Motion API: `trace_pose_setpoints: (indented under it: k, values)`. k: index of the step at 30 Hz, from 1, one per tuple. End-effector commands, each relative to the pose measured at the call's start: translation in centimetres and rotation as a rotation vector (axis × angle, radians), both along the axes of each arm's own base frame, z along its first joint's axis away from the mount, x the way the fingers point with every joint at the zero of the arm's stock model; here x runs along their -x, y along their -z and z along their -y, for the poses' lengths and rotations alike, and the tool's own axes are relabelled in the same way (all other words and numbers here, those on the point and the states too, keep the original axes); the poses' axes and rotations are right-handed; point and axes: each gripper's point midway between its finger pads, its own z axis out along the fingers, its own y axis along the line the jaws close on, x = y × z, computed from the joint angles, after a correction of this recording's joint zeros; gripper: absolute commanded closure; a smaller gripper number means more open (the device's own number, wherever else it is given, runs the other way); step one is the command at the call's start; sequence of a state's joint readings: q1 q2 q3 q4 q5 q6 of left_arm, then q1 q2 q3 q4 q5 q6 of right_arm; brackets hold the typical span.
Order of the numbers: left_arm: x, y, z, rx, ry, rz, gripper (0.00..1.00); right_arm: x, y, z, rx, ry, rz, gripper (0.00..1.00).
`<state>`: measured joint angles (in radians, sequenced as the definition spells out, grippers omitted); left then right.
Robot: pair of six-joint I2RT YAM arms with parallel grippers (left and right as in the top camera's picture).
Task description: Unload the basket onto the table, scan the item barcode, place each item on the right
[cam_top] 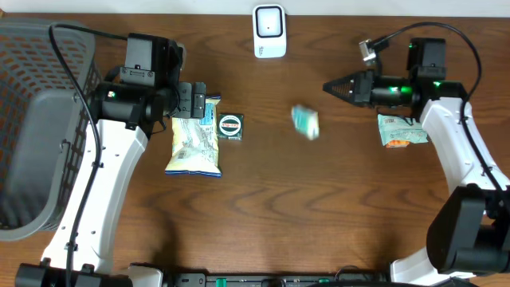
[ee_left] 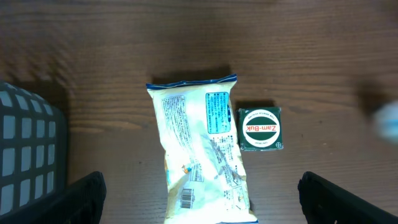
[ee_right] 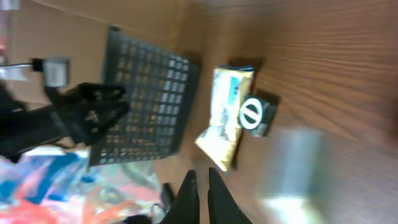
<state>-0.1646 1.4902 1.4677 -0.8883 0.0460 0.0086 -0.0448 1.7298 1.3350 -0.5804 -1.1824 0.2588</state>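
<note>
A small teal and white item (cam_top: 305, 122) shows only as a motion-blurred smear over the table's middle, apart from both grippers; it is also a blur in the left wrist view (ee_left: 388, 118) and the right wrist view (ee_right: 292, 168). My right gripper (cam_top: 328, 86) (ee_right: 202, 180) points left just up and right of it, shut on nothing. The white barcode scanner (cam_top: 269, 30) stands at the back centre. My left gripper (cam_top: 194, 100) (ee_left: 202, 196) hangs open above a pale snack bag (cam_top: 195, 139) (ee_left: 199, 149), whose barcode (ee_left: 187, 198) faces up.
A green Zam-Buk box (cam_top: 230, 127) (ee_left: 261, 129) lies right of the snack bag. A grey mesh basket (cam_top: 40, 119) (ee_left: 25, 149) fills the left edge. An orange and white packet (cam_top: 402, 131) lies under my right arm.
</note>
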Motion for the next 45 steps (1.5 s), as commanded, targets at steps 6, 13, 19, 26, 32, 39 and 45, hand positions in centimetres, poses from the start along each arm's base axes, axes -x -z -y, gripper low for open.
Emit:
trace_pose_setpoints:
  k: [6,13,19,26,32,39,45]
  values:
    - [-0.1,-0.3,-0.3,-0.013,0.007,0.009,0.03,-0.6,7.2,1.6,0.426,0.152,-0.121,0.99]
    - [-0.1,-0.3,-0.3,-0.013,0.007,0.009,0.02,1.3,10.4,-0.3,0.702,0.113,-0.123,0.69]
    - [-0.1,-0.3,-0.3,-0.013,0.007,0.009,0.02,4.3,11.5,-2.5,0.810,-0.016,-0.116,0.68]
    - [-0.1,-0.3,-0.3,-0.013,0.007,0.009,0.02,6.9,11.0,-4.2,0.870,-0.152,-0.094,0.80]
    - [-0.1,-0.3,-0.3,-0.013,0.007,0.009,0.02,10.2,11.4,-5.3,0.917,-0.287,-0.118,0.99]
    - [-0.1,-0.3,-0.3,-0.013,0.007,0.009,0.03,13.4,15.0,-1.3,1.118,-0.288,-0.249,0.99]
    - [-0.1,-0.3,-0.3,-0.013,0.007,0.009,0.03,12.0,15.9,1.6,1.232,-0.181,-0.256,0.99]
